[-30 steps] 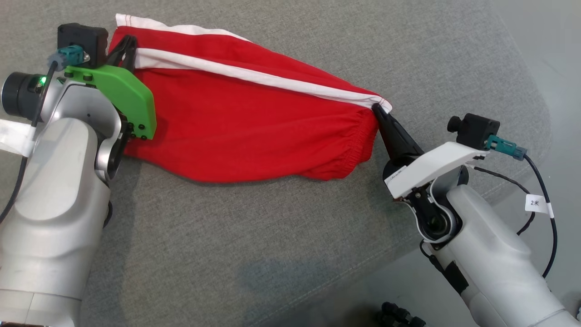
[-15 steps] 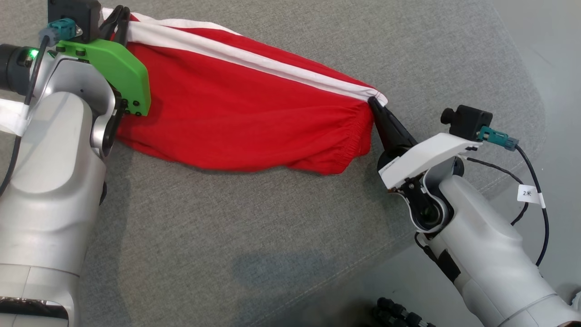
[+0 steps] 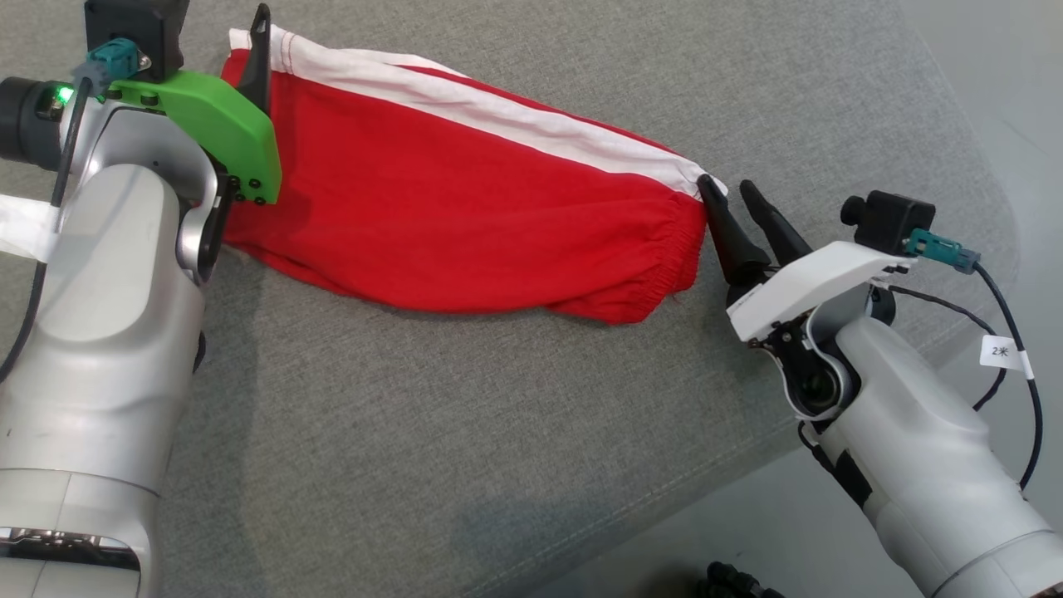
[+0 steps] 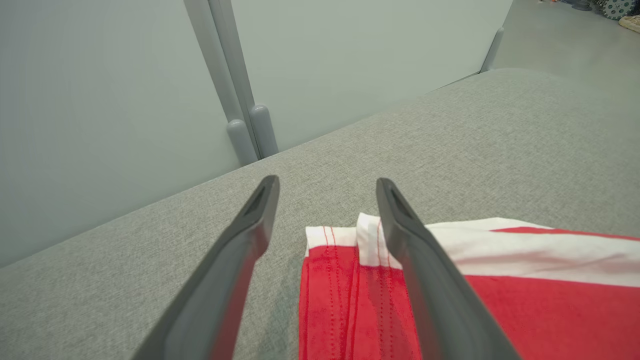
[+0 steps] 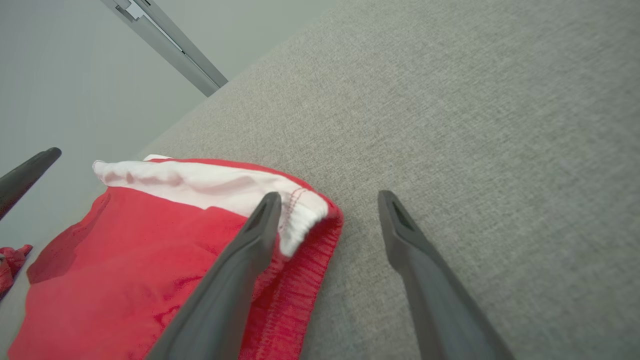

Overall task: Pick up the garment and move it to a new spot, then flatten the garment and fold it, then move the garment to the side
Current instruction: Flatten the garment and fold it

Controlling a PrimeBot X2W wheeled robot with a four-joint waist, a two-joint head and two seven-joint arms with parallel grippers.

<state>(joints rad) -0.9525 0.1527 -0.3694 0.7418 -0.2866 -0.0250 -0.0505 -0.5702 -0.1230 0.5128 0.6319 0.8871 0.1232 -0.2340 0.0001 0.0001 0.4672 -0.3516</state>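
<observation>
Across the upper half of the head view, one garment (image 3: 465, 224) was seen lying on the grey fabric-covered counter (image 3: 465, 432), and two claws were counted, one at each end of it. The garment, red with a single white band along its upper edge, was spread fairly flat. Its long axis was laid from the upper left of the frame down toward the right middle. The stitched hem end was pointed to the upper left and the gathered, elastic-looking end to the right.

The left claw (image 4: 327, 182) was held open at the upper left of the head view, beside one green bracket (image 3: 208, 133). In the left wrist view the hem corner was found between its two fingers and partly covered by the right-hand one, with nothing clamped.

The right claw (image 3: 727, 183) was likewise spread open at the right middle, its fingers aimed at the gathered end. In the right wrist view the white corner was seen against the left-hand finger, while bare counter was shown beyond the other. Whether that finger was pressed onto the cloth could not be told. One tagged cable (image 3: 1001, 353) was hung beside the right arm.
</observation>
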